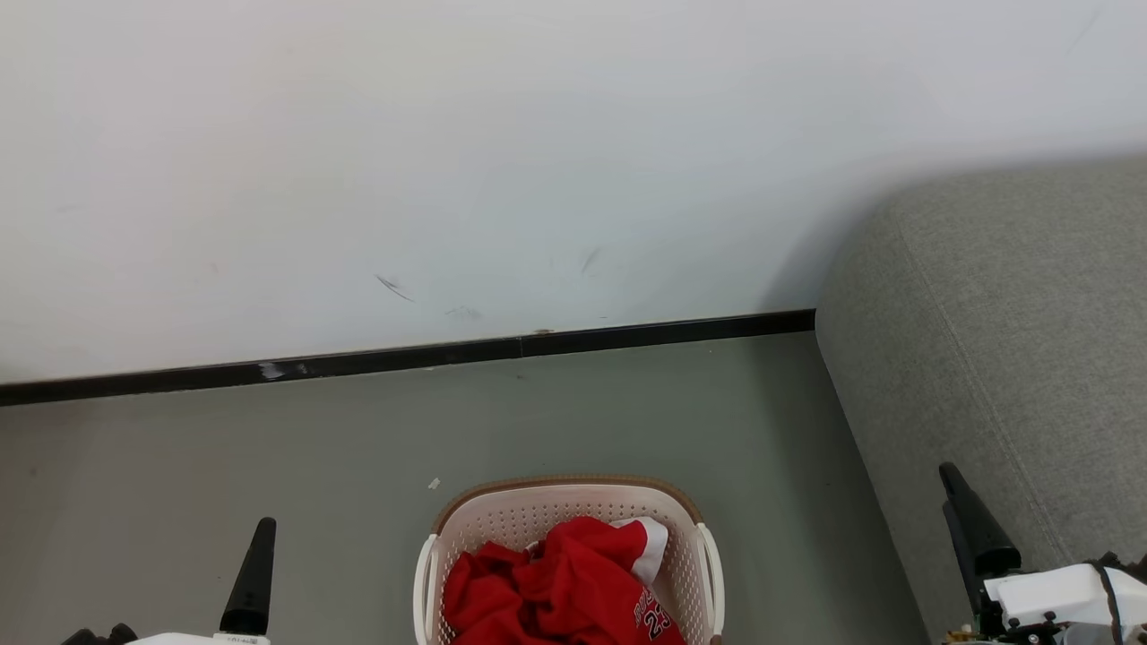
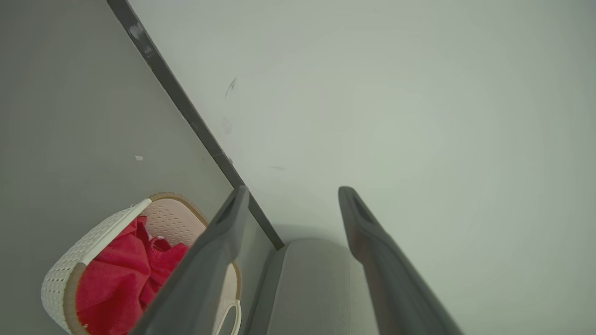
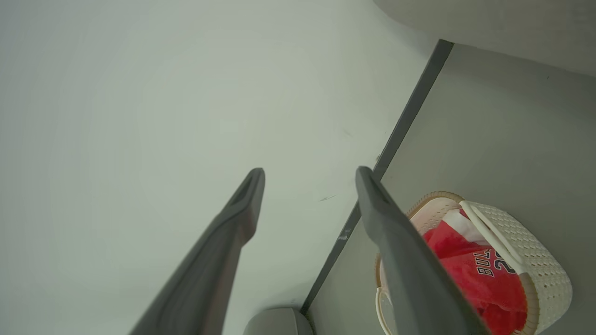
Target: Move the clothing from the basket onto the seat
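Both of my grippers are released, with their dark fingers spread wide and empty. My left gripper [image 2: 294,190] points toward the white wall [image 1: 448,134] and the black baseboard [image 1: 403,356] at its foot. The cream laundry basket [image 1: 564,485] stands on the grey floor [image 1: 224,448] off to this gripper's right, apart from it. My right gripper [image 3: 310,172] hangs in front of the grey sofa [image 1: 1004,340], with the basket to its left, also well apart. Between my two grippers the red clothing [image 1: 547,582] lies crumpled inside the basket. On top is a jersey [image 3: 484,270] with black lettering and "23", white trim showing on its far side. A small pale scrap [image 1: 434,484] lies on the floor just beyond the basket's brown rim.
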